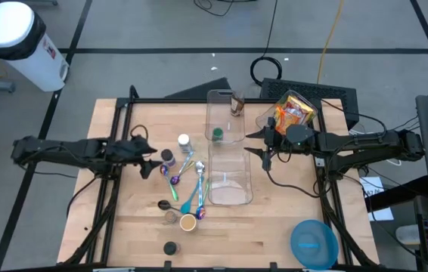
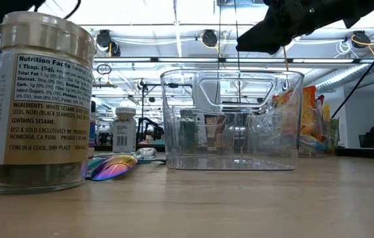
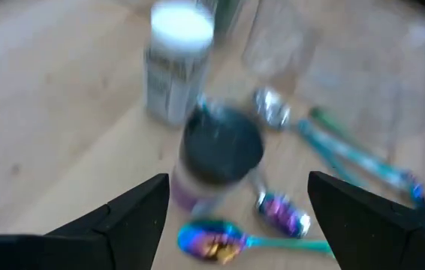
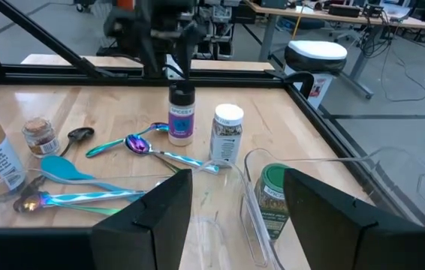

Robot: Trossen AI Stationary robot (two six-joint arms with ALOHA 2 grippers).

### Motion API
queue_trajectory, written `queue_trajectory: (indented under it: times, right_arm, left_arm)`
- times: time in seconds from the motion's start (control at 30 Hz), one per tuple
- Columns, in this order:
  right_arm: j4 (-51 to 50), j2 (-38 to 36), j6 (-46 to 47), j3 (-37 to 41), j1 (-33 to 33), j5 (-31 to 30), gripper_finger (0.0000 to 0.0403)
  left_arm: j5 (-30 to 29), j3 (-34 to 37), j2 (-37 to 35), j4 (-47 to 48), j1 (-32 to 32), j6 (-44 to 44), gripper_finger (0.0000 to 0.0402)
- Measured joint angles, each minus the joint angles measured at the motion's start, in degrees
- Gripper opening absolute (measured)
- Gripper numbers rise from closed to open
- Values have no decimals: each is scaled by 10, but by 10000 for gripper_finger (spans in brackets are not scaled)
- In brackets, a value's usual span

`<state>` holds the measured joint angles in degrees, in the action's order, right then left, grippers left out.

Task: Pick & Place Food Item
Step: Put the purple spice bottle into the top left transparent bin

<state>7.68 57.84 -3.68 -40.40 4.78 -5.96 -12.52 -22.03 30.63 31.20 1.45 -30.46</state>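
I see the wooden table (image 1: 123,227) carrying a clear bin (image 1: 229,185) with a green-lidded jar (image 1: 217,134) inside. The big jar (image 2: 40,106) up close reads "Nutrition Facts", "White sesame seeds, nori". My left gripper (image 1: 152,161), jaws apart, hovers by the black-lidded jar (image 1: 168,157); its purple label seems unreadable. My right gripper (image 1: 265,143) hangs over the bin's edge, jaws apart, empty.

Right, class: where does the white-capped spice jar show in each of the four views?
High: white-capped spice jar, just left of the clear bin.
Low: jar left of the bin, far back.
Left wrist: jar beyond the dark-lidded jar.
Right wrist: jar beside that dark-lidded jar.
Landmark: the clear bin.
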Motion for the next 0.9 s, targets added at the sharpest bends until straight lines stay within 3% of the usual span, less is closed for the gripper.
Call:
queue_trajectory:
  times: [0.2, 0.33, 0.57, 0.9]
  right_arm:
    - [11, 0, 0, 0, 0, 0, 201]
    - [11, 0, -1, 0, 0, 0, 201]
    - [11, 0, -2, 0, 0, 0, 201]
    - [11, 0, -2, 0, 0, 0, 201]
  left_arm:
    - [5, 84, 1, -21, 14, -34, 321]
    - [5, 149, 3, -98, 18, -38, 321]
    - [-7, 149, 44, -207, 19, 58, 321]
    - [-56, 150, 105, -265, 19, 105, 321]
